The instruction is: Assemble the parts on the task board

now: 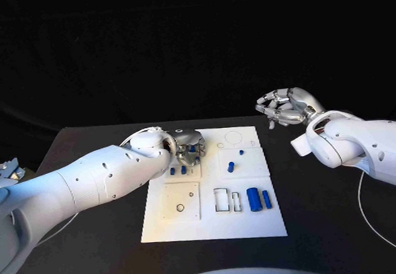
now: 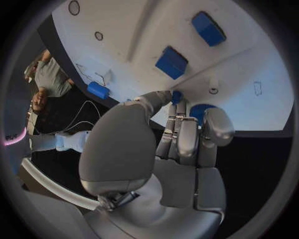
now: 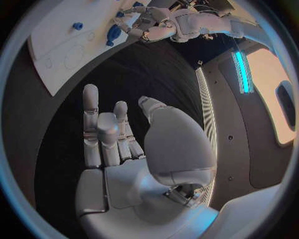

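Blue part (image 2: 201, 110) pinched by left hand (image 1: 189, 148) over task board (image 1: 260, 225): pick-up step, seating in its slot next. Right hand (image 1: 286, 106) partly open, idle.

arms: glossy white, rounded shells | left hand (image 1: 188, 147), right hand (image 1: 288, 107): silver | thin white cables

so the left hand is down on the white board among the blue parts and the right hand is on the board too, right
Not quite. The left hand is down on the white board among the blue parts, but the right hand is off the board, raised beyond its far right corner. The head view shows this.
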`<control>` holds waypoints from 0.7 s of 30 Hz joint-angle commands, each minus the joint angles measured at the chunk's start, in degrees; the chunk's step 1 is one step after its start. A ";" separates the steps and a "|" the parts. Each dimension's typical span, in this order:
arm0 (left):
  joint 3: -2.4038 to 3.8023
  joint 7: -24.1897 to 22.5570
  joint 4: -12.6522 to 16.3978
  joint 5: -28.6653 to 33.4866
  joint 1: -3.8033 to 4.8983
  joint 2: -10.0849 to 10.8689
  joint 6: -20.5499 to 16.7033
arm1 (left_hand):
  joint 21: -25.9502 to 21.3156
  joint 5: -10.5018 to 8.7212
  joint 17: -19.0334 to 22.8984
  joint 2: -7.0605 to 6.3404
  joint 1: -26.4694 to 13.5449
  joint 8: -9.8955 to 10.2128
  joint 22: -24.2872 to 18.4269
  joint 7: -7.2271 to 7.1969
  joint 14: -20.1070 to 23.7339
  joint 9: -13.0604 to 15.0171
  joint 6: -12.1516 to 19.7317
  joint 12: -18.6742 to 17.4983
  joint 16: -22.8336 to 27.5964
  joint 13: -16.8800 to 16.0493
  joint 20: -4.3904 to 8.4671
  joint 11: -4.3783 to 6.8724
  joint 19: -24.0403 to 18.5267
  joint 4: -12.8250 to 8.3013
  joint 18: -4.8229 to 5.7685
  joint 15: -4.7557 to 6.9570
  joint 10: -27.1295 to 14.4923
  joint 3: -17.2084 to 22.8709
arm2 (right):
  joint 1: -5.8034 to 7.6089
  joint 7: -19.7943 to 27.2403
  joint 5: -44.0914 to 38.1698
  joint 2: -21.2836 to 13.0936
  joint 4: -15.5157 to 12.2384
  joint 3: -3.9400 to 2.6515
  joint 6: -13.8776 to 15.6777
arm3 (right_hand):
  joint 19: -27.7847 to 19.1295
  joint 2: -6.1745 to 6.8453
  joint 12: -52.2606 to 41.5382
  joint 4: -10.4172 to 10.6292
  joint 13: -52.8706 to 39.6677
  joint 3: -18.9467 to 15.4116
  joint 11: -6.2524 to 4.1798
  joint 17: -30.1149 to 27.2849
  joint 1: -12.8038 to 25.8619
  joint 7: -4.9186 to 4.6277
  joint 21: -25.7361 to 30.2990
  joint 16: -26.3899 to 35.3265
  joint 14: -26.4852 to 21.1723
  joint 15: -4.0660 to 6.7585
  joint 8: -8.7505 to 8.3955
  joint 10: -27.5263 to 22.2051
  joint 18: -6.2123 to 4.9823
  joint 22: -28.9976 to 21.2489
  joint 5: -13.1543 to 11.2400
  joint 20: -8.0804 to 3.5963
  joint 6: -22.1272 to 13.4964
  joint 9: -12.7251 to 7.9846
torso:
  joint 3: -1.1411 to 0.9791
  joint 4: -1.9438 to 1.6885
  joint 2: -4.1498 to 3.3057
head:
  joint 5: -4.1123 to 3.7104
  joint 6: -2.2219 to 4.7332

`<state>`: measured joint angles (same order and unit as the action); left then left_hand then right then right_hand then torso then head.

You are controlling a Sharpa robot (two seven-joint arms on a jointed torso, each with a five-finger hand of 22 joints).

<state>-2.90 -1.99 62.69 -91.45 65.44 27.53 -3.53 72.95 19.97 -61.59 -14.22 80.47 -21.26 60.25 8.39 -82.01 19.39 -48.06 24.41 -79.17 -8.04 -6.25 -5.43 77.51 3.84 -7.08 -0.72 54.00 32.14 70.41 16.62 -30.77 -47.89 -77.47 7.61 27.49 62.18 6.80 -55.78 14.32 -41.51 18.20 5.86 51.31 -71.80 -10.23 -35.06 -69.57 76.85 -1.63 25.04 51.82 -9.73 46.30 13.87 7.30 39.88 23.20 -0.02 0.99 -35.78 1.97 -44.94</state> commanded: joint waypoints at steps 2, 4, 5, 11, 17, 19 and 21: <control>-0.13 1.69 0.02 -1.04 -0.26 0.01 1.11 | 0.42 -0.18 0.07 0.19 0.51 0.40 0.22 0.02 -0.34 -0.16 -0.31 -0.28 -0.24 0.21 -0.11 -0.11 0.38 -0.21 1.20 -0.16 0.37 0.72 | -0.02 0.51 -0.13 0.07 -0.01 -0.01 -0.58 | -0.39 -0.03 0.38 0.32 0.05 0.00 -0.08 -0.05 -0.38 -0.34 0.32 0.12 -0.40 0.17 0.27 -0.35 -0.66 -0.10 0.35 0.14 -0.23 -0.06 | 0.07 0.03 -0.05 | -0.06 -0.30; -0.12 1.91 0.14 -1.15 -0.26 0.10 1.34 | 0.55 -0.23 0.21 -0.03 0.35 0.57 0.36 0.01 -0.34 -0.32 -0.35 -0.67 -0.24 0.43 -0.20 -0.33 0.34 -0.49 1.23 -0.31 -0.18 0.99 | -0.02 0.51 -0.12 0.08 0.01 -0.01 -0.63 | -0.38 -0.07 0.44 0.37 0.18 0.00 -0.08 -0.04 -0.40 -0.33 0.37 0.13 -0.41 0.17 0.33 -0.30 -0.66 -0.12 0.35 0.14 -0.18 -0.06 | 0.02 0.05 -0.01 | -0.04 -0.31; -0.12 2.01 0.20 -1.21 -0.26 0.15 1.43 | 0.57 -0.24 0.23 -0.07 0.32 0.60 0.38 0.00 -0.34 -0.35 -0.34 -0.71 -0.25 0.45 -0.23 -0.35 0.34 -0.52 1.24 -0.32 -0.24 1.01 | -0.02 0.51 -0.12 0.08 0.03 -0.01 -0.64 | -0.38 -0.07 0.44 0.37 0.18 0.00 -0.08 -0.04 -0.40 -0.33 0.37 0.13 -0.41 0.17 0.33 -0.30 -0.66 -0.12 0.35 0.14 -0.18 -0.06 | -0.01 0.02 0.01 | -0.05 -0.31; -0.12 2.48 0.38 -1.44 -0.26 0.34 1.39 | 0.68 -0.32 0.45 -0.49 -0.23 1.03 0.46 -0.02 -0.31 -0.63 0.00 -1.02 -0.24 0.64 -0.40 -0.58 0.25 -0.64 1.24 -0.52 -0.75 1.01 | -0.03 0.50 -0.12 0.11 0.07 -0.01 -0.70 | -0.38 -0.07 0.44 0.37 0.18 0.00 -0.08 -0.04 -0.40 -0.33 0.37 0.13 -0.41 0.17 0.33 -0.30 -0.66 -0.12 0.35 0.14 -0.18 -0.06 | -0.01 -0.03 0.04 | -0.25 -0.26; -0.11 2.87 0.46 -1.77 -0.26 0.48 1.41 | 0.71 -0.31 0.57 -0.57 -0.41 1.17 0.46 0.03 -0.30 -0.74 -0.08 -1.27 -0.24 0.78 -0.51 -0.71 0.18 -0.77 1.23 -0.63 -1.20 1.09 | -0.03 0.50 -0.12 0.11 0.10 -0.01 -0.75 | -0.38 -0.09 0.45 0.39 0.24 0.00 -0.09 0.01 -0.42 -0.33 0.40 0.12 -0.39 0.18 0.37 -0.27 -0.67 -0.13 0.35 0.14 -0.15 -0.06 | 0.02 -0.02 0.04 | -0.27 -0.20; -0.11 3.03 0.48 -1.88 -0.26 0.52 1.55 | 0.77 -0.31 0.62 -0.58 -0.43 1.19 0.55 0.05 -0.29 -0.76 -0.12 -1.33 -0.24 0.82 -0.54 -0.74 0.20 -0.81 1.25 -0.66 -1.30 1.11 | -0.03 0.48 -0.12 0.11 0.11 -0.01 -0.76 | -0.38 -0.09 0.45 0.39 0.24 0.00 -0.09 0.01 -0.42 -0.33 0.40 0.12 -0.39 0.18 0.37 -0.27 -0.67 -0.13 0.35 0.14 -0.15 -0.06 | -0.01 0.00 0.01 | -0.24 -0.20; -0.11 3.12 0.50 -1.95 -0.26 0.54 1.66 | 0.77 -0.31 0.62 -0.59 -0.43 1.19 0.55 0.05 -0.29 -0.76 -0.13 -1.34 -0.24 0.82 -0.54 -0.75 0.20 -0.82 1.25 -0.66 -1.32 1.11 | -0.03 0.48 -0.12 0.11 0.12 -0.01 -0.77 | -0.38 -0.09 0.45 0.39 0.24 0.00 -0.09 0.01 -0.42 -0.33 0.40 0.12 -0.39 0.18 0.37 -0.27 -0.67 -0.13 0.35 0.14 -0.15 -0.06 | -0.01 0.00 0.01 | -0.24 -0.20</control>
<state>-2.80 -0.24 63.25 -92.37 65.48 28.00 -3.49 73.32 19.97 -61.04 -14.48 80.21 -20.27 60.73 8.39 -82.22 18.68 -48.06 23.41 -79.17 -7.31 -6.46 -6.24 77.71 3.23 -6.19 -0.93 53.13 33.06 70.41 16.62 -30.75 -47.82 -77.34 7.61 27.43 62.18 6.80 -55.55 14.32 -41.32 18.20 5.90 51.32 -71.80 -10.13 -35.06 -69.57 76.85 -1.63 25.03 51.86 -9.73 46.24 13.87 7.30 39.79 23.21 -0.02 0.97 -35.74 1.70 -45.14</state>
